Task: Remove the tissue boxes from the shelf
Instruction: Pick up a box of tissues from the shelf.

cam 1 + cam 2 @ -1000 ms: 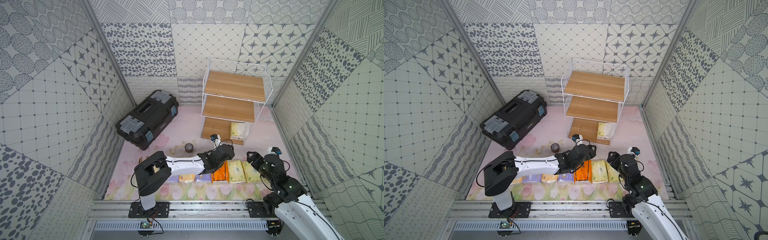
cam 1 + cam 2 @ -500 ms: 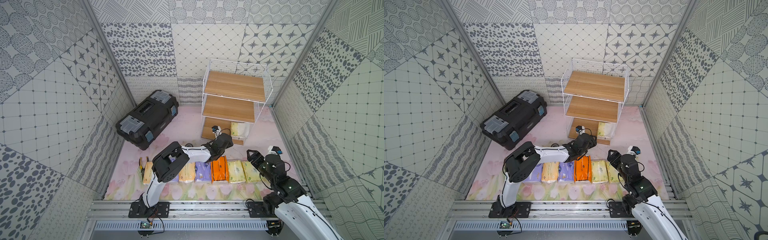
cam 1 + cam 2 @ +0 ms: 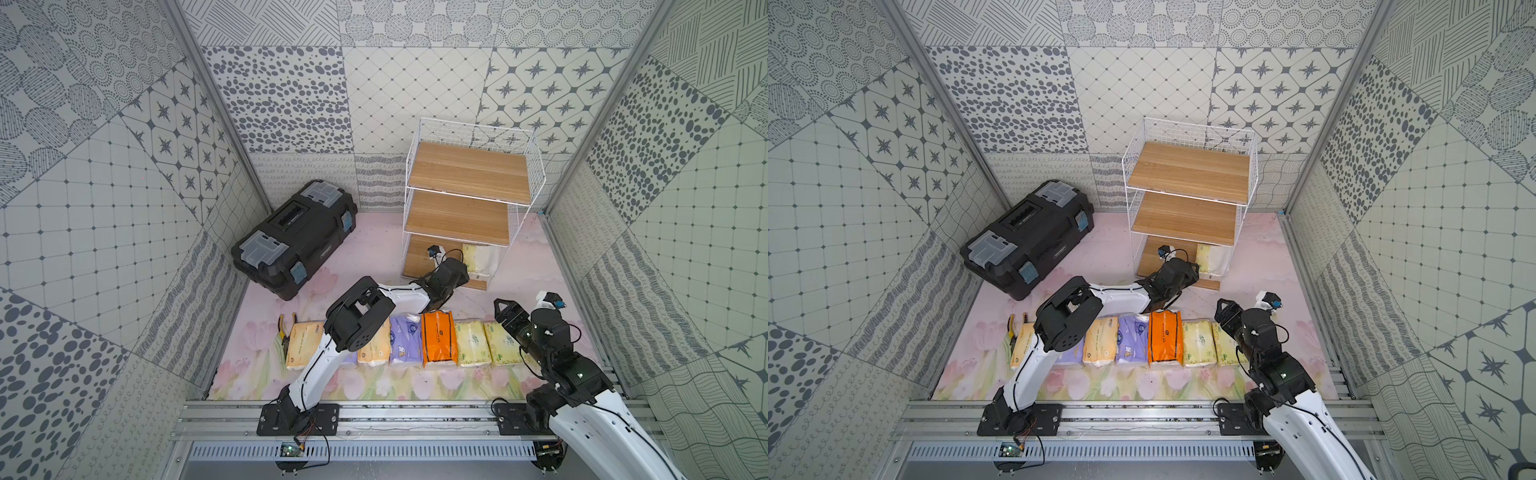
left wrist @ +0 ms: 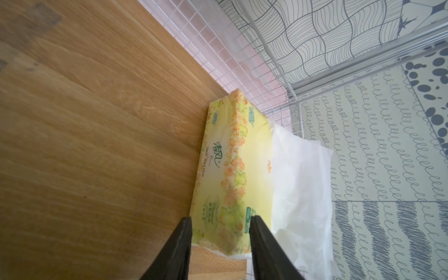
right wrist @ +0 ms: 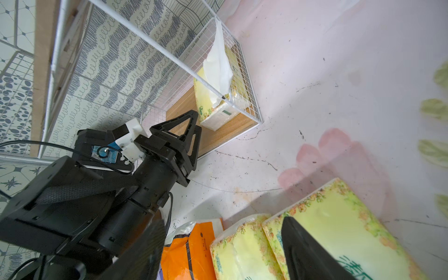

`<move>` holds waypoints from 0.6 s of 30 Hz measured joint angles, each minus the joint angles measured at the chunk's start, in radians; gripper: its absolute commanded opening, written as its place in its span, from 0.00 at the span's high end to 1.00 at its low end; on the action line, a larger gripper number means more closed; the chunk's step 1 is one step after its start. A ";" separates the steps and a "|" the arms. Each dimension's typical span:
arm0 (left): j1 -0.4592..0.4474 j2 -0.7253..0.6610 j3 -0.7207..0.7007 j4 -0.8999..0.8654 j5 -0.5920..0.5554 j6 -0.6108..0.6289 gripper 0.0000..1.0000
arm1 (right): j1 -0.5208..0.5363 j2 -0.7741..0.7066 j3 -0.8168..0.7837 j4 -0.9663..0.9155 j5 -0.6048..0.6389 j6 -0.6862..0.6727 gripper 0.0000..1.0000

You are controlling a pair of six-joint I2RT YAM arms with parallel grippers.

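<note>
Tissue boxes (image 3: 438,338): seven before the shelf (image 3: 465,174), one inside, where the left wrist view, unlike top views, shows left gripper (image 4: 219,219) straddling it, grip unclear; right gripper (image 3: 505,307) gapes empty.

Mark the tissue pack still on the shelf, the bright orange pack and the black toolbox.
Remaining yellow-green pack (image 4: 232,169): left wrist view, middle of its flowered face.
Bright orange pack (image 3: 438,338): in a top view, centre of its upper face.
Black toolbox (image 3: 297,237): in a top view, middle of its lid.

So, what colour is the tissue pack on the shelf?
Pale yellow-green with orange flowers; the tissue pack shows best in the left wrist view.
</note>
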 measured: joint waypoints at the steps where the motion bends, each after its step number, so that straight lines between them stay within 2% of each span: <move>1: 0.001 0.010 0.010 0.000 0.005 0.000 0.62 | 0.000 0.000 0.000 0.002 0.000 -0.001 0.21; 10: 0.007 0.052 0.063 -0.007 0.018 0.004 0.83 | 0.000 0.000 0.000 0.002 -0.005 -0.002 0.22; 18: 0.011 0.042 0.055 -0.007 0.018 0.019 1.00 | 0.000 0.000 0.000 0.002 -0.024 -0.002 0.22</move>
